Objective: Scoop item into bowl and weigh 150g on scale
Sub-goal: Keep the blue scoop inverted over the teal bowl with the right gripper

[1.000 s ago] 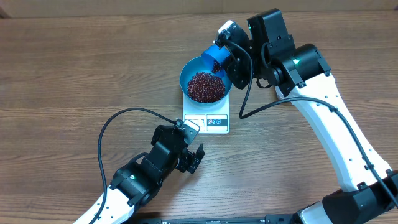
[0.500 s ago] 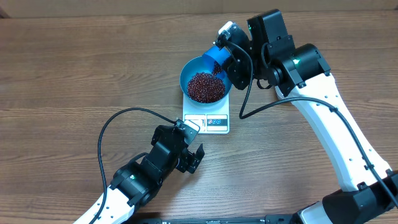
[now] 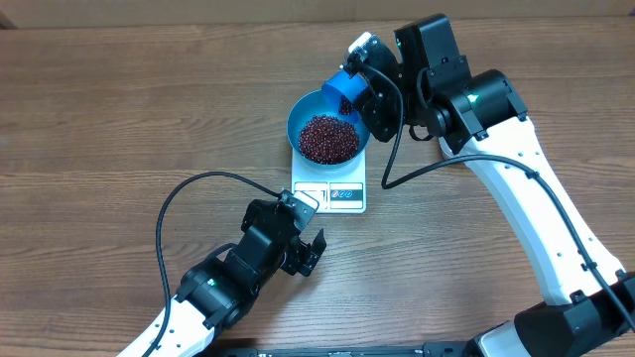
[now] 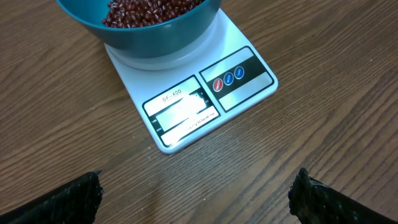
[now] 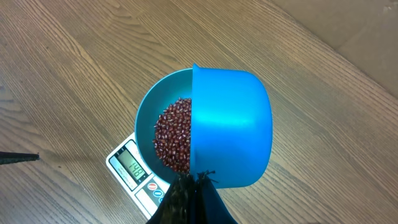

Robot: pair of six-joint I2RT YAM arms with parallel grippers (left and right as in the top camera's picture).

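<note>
The blue bowl sits on the white scale, holding a heap of dark red beans. My right gripper is shut on the handle of a bright blue scoop, which is tipped over the bowl's far right rim. In the right wrist view, the scoop covers half the bowl; beans show beside it, and the scale's display reads 148. My left gripper hangs open over bare wood, just in front of the scale.
A black cable loops over the table left of the scale. A cardboard edge runs along the table's far side. The right arm reaches in from the lower right.
</note>
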